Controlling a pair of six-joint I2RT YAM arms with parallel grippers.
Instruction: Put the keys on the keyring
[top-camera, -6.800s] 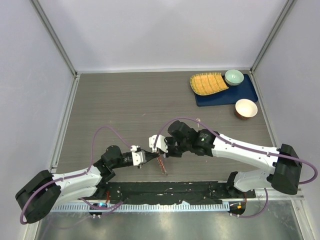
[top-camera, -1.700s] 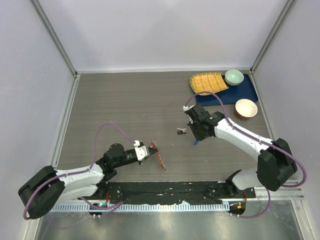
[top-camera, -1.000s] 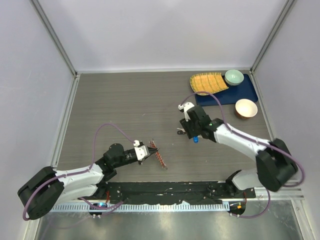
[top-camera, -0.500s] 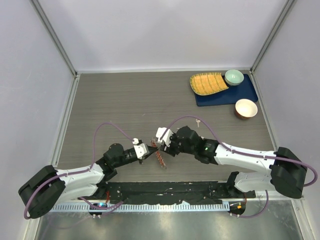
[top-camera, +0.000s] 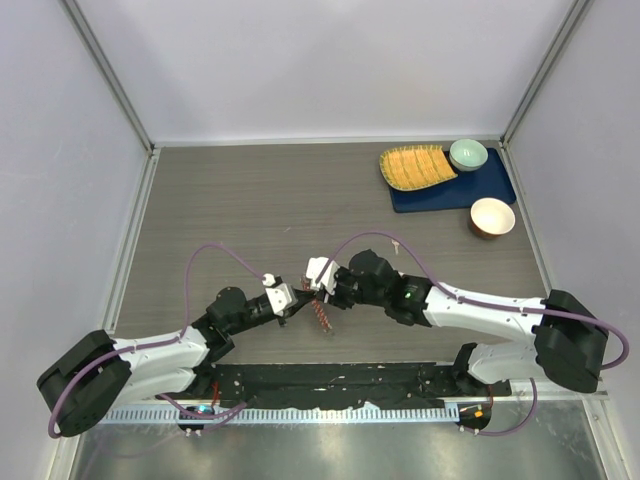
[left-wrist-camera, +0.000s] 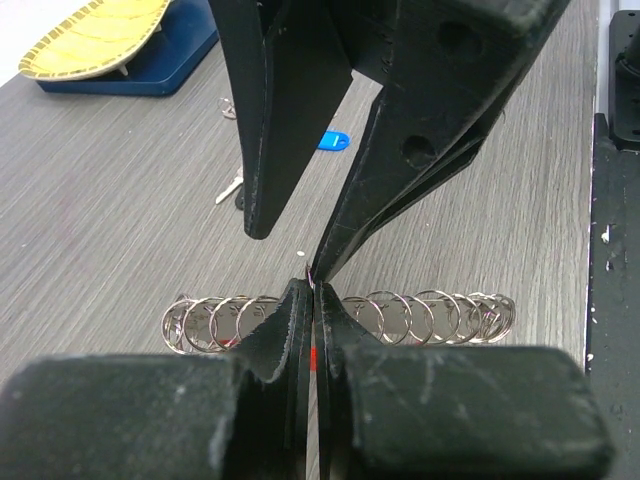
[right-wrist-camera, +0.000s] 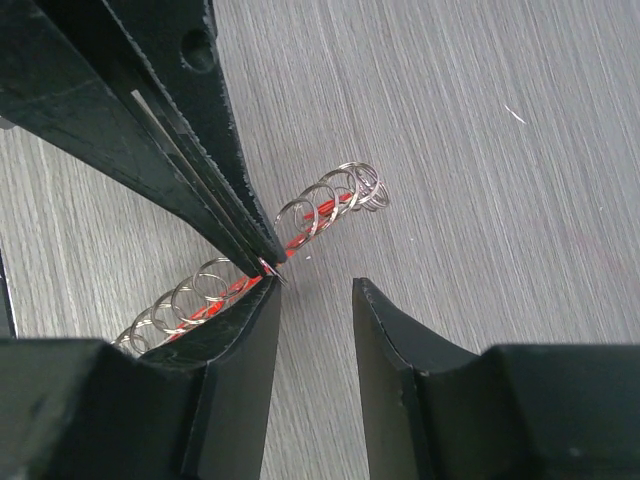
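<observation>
Containers sit together in the far right corner of the tabletop (top-camera: 250, 200). A dark blue mat (top-camera: 497, 186) carries a yellow ribbed oval dish (top-camera: 415, 167), which overhangs the mat's left edge, and a pale green bowl (top-camera: 468, 154) touching the dish's right end. A brown bowl (top-camera: 492, 217) with a white inside stands just off the mat's near edge. The inside of each bowl shows only its own plain colour. Any lettering on these pieces is too small to read. The keyring (top-camera: 322, 319), a row of silvery wire loops over a long red fob, is held up above the nearer part of the tabletop, about midway between its left and right edges. The left fingers (left-wrist-camera: 285, 330) are clenched tight, with a sliver of red and a thin wire caught between them, so they grasp the keyring at its middle. The right fingers (right-wrist-camera: 240, 340) stand released with a clear gap and nothing between them. One of them touches the tips of the left fingers just above the loops. A blue-headed key (left-wrist-camera: 333, 140) and a plain silver key (left-wrist-camera: 229, 189) lie loose on the tabletop beyond the keyring, toward the blue mat and well apart from the ring.
</observation>
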